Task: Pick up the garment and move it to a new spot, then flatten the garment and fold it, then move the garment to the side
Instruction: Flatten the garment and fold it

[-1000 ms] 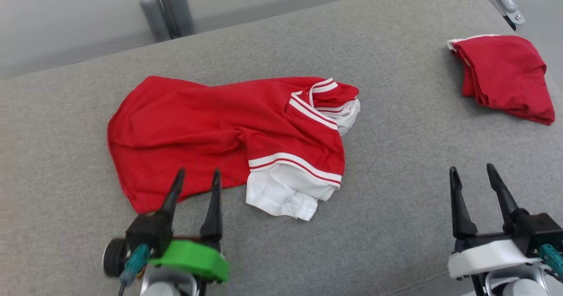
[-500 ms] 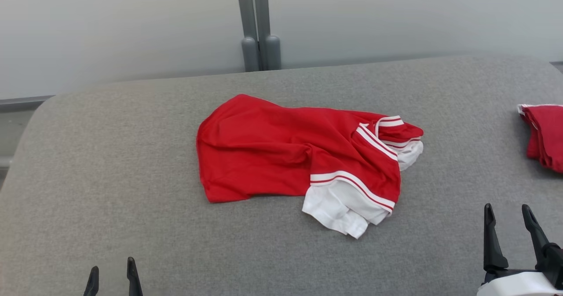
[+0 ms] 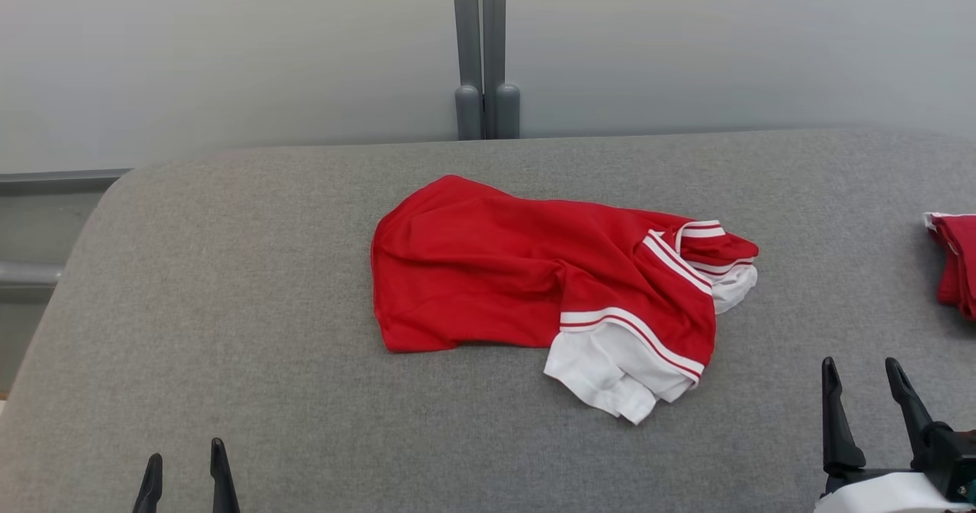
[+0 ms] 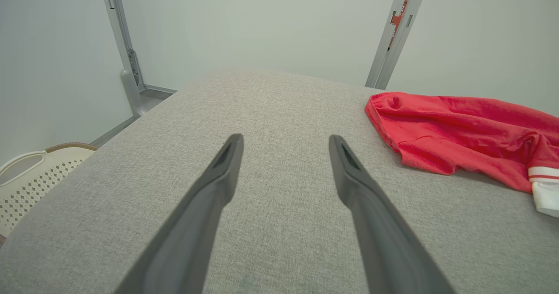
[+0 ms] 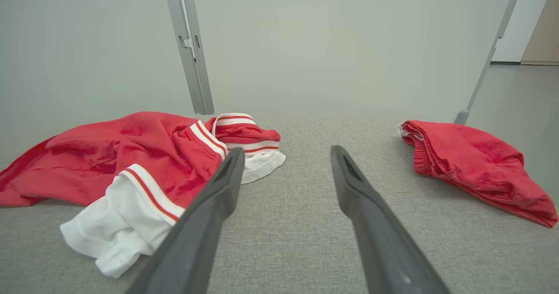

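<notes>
Red garment (image 3: 534, 292) lies crumpled near the middle of the grey fabric-covered bench (image 3: 229, 307). Its body is bunched to the robot's left, and two white sleeves with red and white striped bands are heaped at its right end. It is neither flattened nor folded.

Left gripper (image 3: 185, 471) is at the lower left of the head view, with only the fingertips visible. Its fingers are spread apart and hold nothing. In the left wrist view the gripper (image 4: 284, 139) points over bare bench, with the garment's (image 4: 458, 132) plain red edge off to one side and well apart from it.

Right gripper (image 3: 860, 376) is at the lower right, released, with nothing between its fingers. In the right wrist view the gripper (image 5: 286, 152) points at the gap between the garment's (image 5: 131, 154) sleeve end and a second red garment (image 5: 476, 167). That second garment lies folded over at the bench's far right (partly cut off by the head view's edge (image 3: 957, 265)).

A pale perforated basket (image 4: 26, 176) stands beyond the bench's left end. Twin grey posts (image 3: 486, 48) rise against the wall behind the bench.
</notes>
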Controlling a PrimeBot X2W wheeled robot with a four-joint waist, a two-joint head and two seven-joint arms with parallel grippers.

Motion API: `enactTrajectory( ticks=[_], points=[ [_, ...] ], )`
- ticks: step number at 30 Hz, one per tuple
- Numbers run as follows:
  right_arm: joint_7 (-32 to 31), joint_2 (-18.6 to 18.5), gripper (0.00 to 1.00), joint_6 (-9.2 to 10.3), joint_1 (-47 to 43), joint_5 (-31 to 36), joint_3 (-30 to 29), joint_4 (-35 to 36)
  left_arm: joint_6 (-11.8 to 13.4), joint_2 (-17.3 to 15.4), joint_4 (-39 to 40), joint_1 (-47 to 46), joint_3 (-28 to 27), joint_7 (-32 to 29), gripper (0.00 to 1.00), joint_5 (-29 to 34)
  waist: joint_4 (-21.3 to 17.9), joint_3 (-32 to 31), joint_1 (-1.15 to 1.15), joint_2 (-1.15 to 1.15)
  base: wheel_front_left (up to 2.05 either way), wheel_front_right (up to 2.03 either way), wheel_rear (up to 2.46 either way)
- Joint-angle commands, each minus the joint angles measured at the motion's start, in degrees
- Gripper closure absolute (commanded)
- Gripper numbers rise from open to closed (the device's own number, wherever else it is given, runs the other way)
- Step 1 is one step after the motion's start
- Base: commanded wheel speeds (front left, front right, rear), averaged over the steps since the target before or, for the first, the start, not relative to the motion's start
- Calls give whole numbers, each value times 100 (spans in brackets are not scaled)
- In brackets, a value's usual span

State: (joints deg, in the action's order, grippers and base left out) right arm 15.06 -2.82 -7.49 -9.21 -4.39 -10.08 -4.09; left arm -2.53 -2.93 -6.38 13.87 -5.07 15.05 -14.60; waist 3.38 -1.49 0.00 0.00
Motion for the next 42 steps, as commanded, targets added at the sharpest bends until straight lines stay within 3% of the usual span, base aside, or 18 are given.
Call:
enactTrajectory(
  ticks=[1, 6, 10, 16, 22, 30, 34, 35, 36, 37, 39, 41, 42],
  points=[
    [16, -17, 0, 0, 40, -45, 11, -16, 10, 1, -6, -81, -18, 16, 0, -39, -34, 18, 0, 0, 0, 0, 0],
    [16, -17, 0, 0, 93, -58, 48, -11, 30, 2, 12, -182, 36, 17, 0, -91, -137, 72, 0, 0, 0, 0, 0],
    [16, -16, 0, 0, 195, -28, 125, 27, -57, 4, -192, -570, 431, 16, 0, -173, -274, 197, 0, 0, 0, 0, 0],
    [16, -16, 0, 0, 484, -19, 270, 149, -16, -4, -1567, -2071, 1398, -277, 0, -370, -521, 670, 0, 0, 0, 0, 0],
    [16, -16, 0, 0, 704, -120, 448, 57, 156, -14, -2939, -3404, 1831, -810, 0, -527, -838, 951, 0, 0, 0, 0, 0],
    [16, -14, 0, 0, 684, -164, 424, -1, 539, -138, -4275, -4009, 1545, -536, 0, -637, -1112, 958, 0, 0, 0, 0, 0],
    [16, -15, 0, 0, 653, -158, 410, -14, 422, -168, -4709, -4135, 1558, -399, 0, -671, -1131, 945, 0, 0, 0, 0, 0],
    [16, -15, 0, 0, 668, -157, 414, -23, 402, -178, -4783, -4163, 1574, -366, 6, -664, -1131, 947, 0, 0, 0, 0, 0],
    [16, -15, 0, 0, 692, -156, 419, -23, 362, -180, -4855, -4204, 1608, -320, 33, -635, -1126, 954, 0, 0, 0, 0, 0],
    [16, -15, 0, 0, 709, -156, 420, -25, 332, -179, -4908, -4238, 1632, -290, 52, -620, -1121, 958, 0, 0, 0, 0, 0],
    [16, -15, 0, 0, 732, -155, 438, -29, 255, -173, -5002, -4314, 1694, -205, 63, -582, -1101, 968, 0, 0, 0, 0, 0],
    [16, -16, 0, 0, 744, -142, 458, -35, 221, -161, -5086, -4373, 1702, -140, 98, -596, -1083, 978, 0, 0, 0, 0, 0],
    [16, -16, 0, 0, 744, -134, 461, -38, 208, -150, -5118, -4396, 1710, -111, 100, -597, -1075, 975, 0, 0, 0, 0, 0]
  ],
)
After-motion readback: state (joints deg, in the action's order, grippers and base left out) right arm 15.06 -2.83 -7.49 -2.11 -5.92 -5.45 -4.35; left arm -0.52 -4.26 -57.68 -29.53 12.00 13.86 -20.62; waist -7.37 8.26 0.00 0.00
